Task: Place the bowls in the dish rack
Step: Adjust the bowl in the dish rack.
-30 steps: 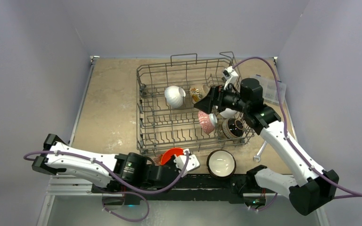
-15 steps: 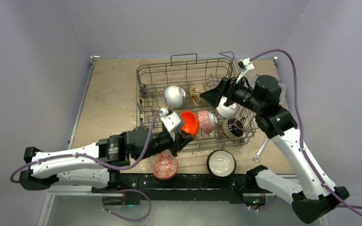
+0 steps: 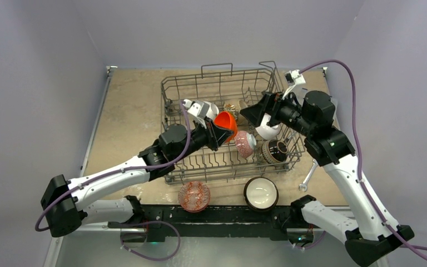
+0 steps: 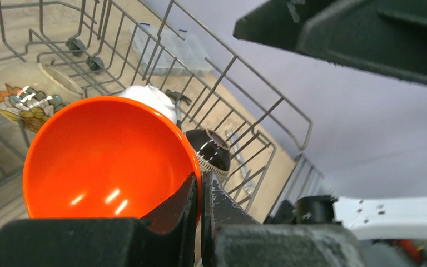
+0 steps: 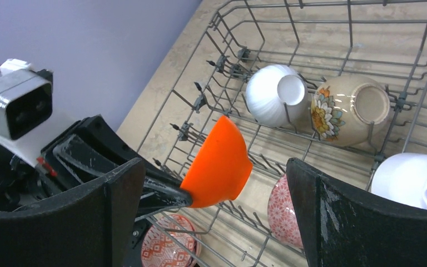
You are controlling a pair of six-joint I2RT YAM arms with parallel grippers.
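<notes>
Across the tan mottled desk stands the large dark-grey wire dish rack. The left arm stretches over the rack's middle. Its jaws are clamped on the rim of the bright orange-red ceramic bowl, which is tilted in the air above the tines. The right arm hangs over the rack's right side, jaws spread wide and empty, facing that bowl.

A clear plastic compartment box lies beyond the rack. Among the tines sit a plain white bowl, a cream flowered bowl, a second white bowl, a pink patterned bowl just below the held one, and a dark ribbed bowl.

On the desk before the rack rest a red-patterned bowl and a dark bowl with cream inside. A small metal wrench lies to their right.
</notes>
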